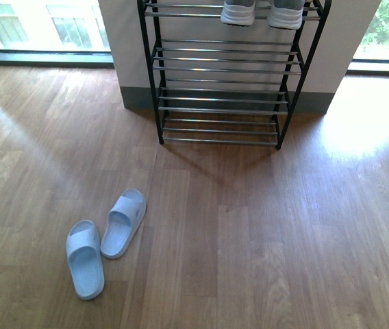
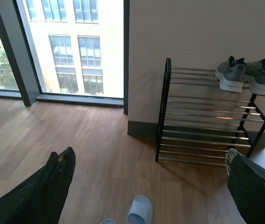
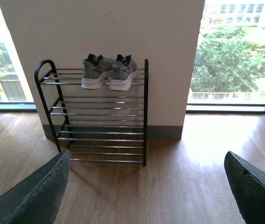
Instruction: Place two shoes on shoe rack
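So the grey mesh sneakers with white soles and navy collars (image 3: 109,77) are already parked on the top tier of the black-framed shoe rack with chrome rods (image 1: 222,99). They sit side by side, pushed to the 3 o'clock end of that tier in the front view. That makes sense, since it leaves the other half of that tier free, and the visible lower tiers are bare too.

What's left, I'd say, is the pale blue-white plastic slide sandals (image 1: 122,223). They're down on the brown wooden plank floor (image 1: 249,240) at about 7 o'clock in the front view, well apart from the rack, which is up at 12. They lie soles down, just beside each other and a bit staggered. The second one (image 1: 85,259) sits closer to the robot, and they splay apart, roughly toward 12 and 1 o'clock. Being flat and upright like that should make the straps easy to grab from above (just my guess).

The left gripper (image 2: 149,156) has its fingers spread wide with nothing between them, and so does the right gripper (image 3: 146,156). Both wrist cameras look across at the rack against the pale wall (image 3: 100,28), so the arms look parked high and empty, ready for a reach. The left wrist view catches a slide at its lower edge, so that arm looks like the closer one.
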Motion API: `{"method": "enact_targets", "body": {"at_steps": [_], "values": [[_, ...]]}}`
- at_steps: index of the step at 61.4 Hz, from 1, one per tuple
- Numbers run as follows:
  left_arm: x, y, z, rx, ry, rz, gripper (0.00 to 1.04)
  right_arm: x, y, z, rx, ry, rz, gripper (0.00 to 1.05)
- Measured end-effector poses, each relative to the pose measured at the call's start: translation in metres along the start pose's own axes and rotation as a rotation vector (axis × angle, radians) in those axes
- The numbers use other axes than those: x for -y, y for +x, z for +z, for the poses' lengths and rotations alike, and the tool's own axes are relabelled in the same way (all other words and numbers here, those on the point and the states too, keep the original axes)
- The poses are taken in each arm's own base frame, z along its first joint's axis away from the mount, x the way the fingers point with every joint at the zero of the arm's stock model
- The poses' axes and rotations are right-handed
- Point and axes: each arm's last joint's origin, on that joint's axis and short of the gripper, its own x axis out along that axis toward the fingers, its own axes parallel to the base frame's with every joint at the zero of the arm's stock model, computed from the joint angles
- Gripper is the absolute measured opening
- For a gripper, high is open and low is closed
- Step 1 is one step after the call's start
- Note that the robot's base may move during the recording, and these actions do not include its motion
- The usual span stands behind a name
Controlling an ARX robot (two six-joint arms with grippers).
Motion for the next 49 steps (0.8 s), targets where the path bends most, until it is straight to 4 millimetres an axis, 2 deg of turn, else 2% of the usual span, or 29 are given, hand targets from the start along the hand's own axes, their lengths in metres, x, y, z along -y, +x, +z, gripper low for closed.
{"method": "enact_targets", "body": {"at_steps": [49], "values": [[-0.0001,0.0000,0.0000,0.000,0.000,0.002,0.95,-0.0001,-0.0001,-0.0002,0.000,0.000,0.004,0.96]]}}
